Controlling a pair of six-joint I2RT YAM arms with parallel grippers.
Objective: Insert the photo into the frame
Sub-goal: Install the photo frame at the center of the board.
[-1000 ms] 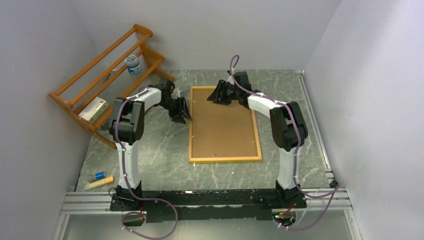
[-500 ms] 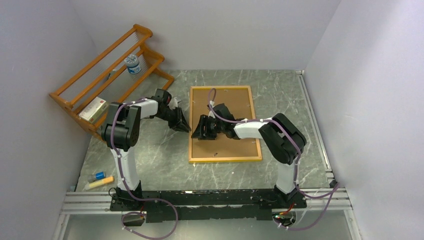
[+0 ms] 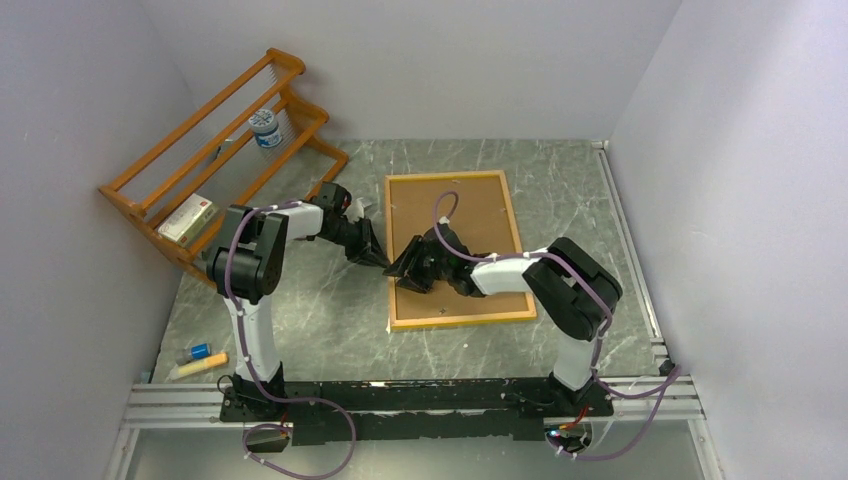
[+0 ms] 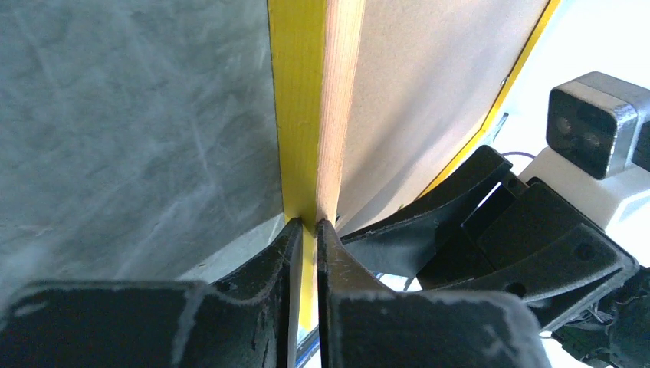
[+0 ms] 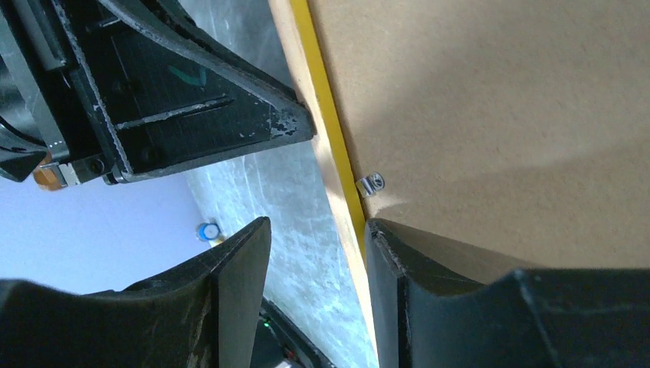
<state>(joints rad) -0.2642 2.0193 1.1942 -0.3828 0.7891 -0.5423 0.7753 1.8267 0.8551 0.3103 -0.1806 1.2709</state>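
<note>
The frame (image 3: 455, 245) lies back up on the table, its wood-orange border around a brown hardboard panel (image 3: 470, 215). My left gripper (image 3: 374, 256) is shut against the frame's left edge; the left wrist view shows the gripper's closed fingertips against the yellow and wood rail (image 4: 310, 115). My right gripper (image 3: 405, 272) is open just beside it, straddling the same edge. In the right wrist view the gripper (image 5: 318, 230) has one finger (image 5: 429, 268) over the hardboard and the other over the table. The photo is hidden.
An orange-brown slatted rack (image 3: 215, 150) stands at the back left with a white jar (image 3: 266, 128) and a box (image 3: 187, 218) on it. Two small sticks (image 3: 200, 360) lie at the front left. A metal clip (image 5: 370, 184) sits on the frame's back.
My right gripper has swung from the frame's far end to its left edge, next to my left gripper. The frame has shifted slightly to the right.
</note>
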